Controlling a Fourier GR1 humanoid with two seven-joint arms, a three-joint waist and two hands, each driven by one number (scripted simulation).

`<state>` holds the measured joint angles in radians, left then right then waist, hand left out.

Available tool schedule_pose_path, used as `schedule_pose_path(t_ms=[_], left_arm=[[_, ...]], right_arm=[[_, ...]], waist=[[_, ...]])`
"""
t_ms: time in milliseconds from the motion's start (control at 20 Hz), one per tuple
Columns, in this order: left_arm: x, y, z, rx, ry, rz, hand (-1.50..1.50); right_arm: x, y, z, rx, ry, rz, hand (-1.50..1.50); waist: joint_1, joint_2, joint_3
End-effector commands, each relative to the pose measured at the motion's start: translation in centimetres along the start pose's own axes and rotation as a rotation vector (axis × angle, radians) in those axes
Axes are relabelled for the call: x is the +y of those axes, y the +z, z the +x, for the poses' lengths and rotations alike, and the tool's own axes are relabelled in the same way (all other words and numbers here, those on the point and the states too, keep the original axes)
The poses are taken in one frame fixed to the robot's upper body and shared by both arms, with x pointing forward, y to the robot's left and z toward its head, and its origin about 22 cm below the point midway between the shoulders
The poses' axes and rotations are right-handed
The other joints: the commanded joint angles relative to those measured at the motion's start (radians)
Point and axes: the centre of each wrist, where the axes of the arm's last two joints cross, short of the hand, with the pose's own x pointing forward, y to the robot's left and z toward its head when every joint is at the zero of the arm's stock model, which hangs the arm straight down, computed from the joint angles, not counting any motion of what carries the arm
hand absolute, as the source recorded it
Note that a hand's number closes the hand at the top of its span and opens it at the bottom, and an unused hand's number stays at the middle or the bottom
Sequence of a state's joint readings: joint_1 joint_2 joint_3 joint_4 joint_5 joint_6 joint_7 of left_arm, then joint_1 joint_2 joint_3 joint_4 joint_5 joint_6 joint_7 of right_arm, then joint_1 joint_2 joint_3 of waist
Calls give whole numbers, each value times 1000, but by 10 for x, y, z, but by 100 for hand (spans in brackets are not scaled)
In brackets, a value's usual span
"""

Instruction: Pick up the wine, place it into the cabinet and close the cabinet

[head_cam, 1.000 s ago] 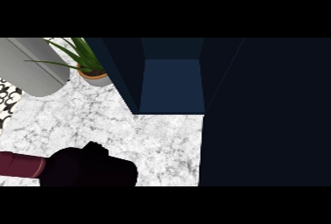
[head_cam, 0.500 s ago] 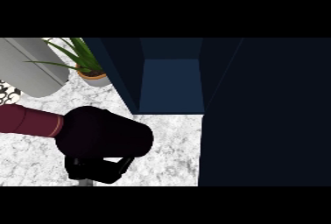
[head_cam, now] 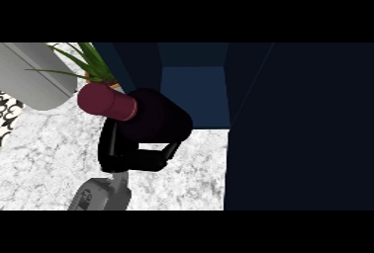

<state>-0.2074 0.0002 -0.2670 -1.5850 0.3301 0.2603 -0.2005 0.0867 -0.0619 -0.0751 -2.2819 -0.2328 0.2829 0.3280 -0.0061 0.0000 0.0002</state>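
Note:
The wine bottle [head_cam: 155, 118] has a dark body and a maroon neck [head_cam: 107, 102] that points up-left toward the plant. My left hand [head_cam: 135, 159] is shut on the bottle from below, with black fingers showing on both sides of its body, and its grey forearm [head_cam: 99, 195] enters from the lower edge. The bottle hangs above the marble counter [head_cam: 44, 163], just in front of the open cabinet's blue inside [head_cam: 196, 94], partly covering its left side. My right hand does not show.
A wide dark cabinet panel [head_cam: 300, 128] fills the right half of the view. A potted plant [head_cam: 87, 62] stands at the back left, close to the bottle's neck. A grey rounded object [head_cam: 36, 74] lies at the far left.
The hand has carried the bottle up and to the right, from the counter's left front to the cabinet opening. The neck has swung from pointing left to pointing up-left.

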Motion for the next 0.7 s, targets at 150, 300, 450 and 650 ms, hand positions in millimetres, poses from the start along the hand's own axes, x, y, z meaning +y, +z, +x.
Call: schedule_pose_path(t_ms=[150, 300, 450, 650], left_arm=[[-28, -30, -26, 13, -145, -11, 150], [-27, -38, -37, 47, -150, -3, 150], [-37, -31, -51, 47, -159, -16, 150], [-48, -44, -55, 73, -147, 36, 150]], right_arm=[[2, -6, 11, -15, -3, -14, -150], [2, -17, -1, 0, 26, -15, -150], [1, -20, -7, -29, 8, 5, -150], [2, 9, 1, 1, -4, 5, -150]], waist=[[-4, 1, 0], [-1, 1, 0], [-1, 1, 0], [-8, 1, 0]])
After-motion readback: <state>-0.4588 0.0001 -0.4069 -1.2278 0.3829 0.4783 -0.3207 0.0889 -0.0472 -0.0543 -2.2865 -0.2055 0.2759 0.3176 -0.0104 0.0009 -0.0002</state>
